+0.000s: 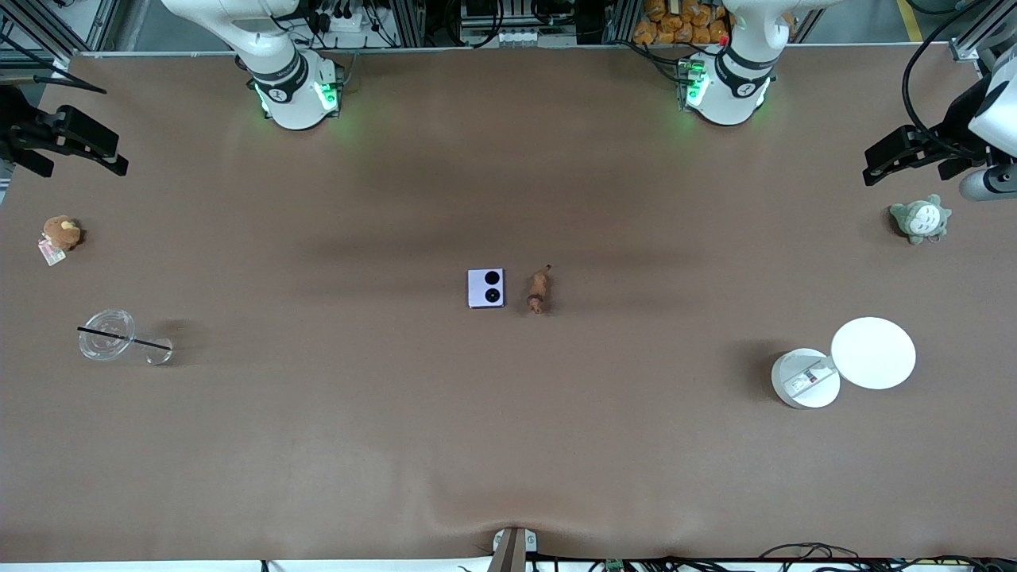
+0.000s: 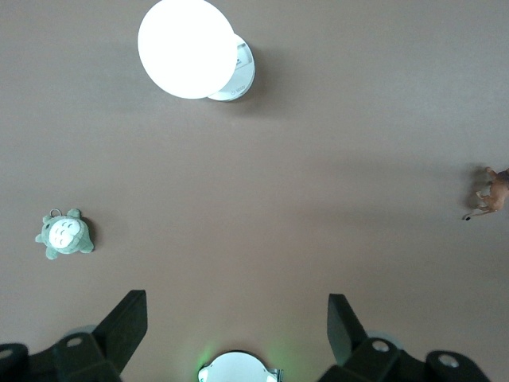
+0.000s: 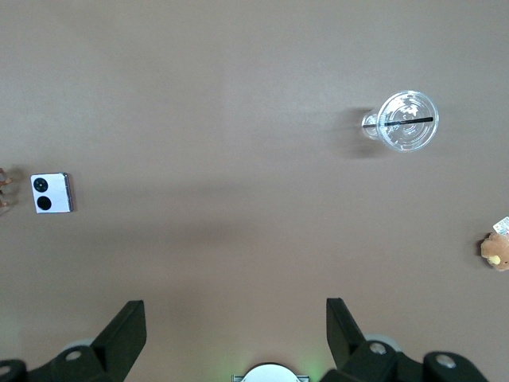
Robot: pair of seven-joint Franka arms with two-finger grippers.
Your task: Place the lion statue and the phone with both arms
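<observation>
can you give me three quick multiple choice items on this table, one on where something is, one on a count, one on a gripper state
1. The lion statue lies
A. beside the phone
B. on the phone
C. in the clear cup

2. Black camera circles on the phone:
A. one
B. two
C. four

3. The left gripper is
A. shut on the phone
B. shut on the lion statue
C. open, holding nothing

Answers:
1 A, the two lie side by side at mid-table, apart.
2 B, two round black circles sit along one edge.
3 C, the left wrist view shows its fingers spread wide with just table and a white robot base between.
</observation>
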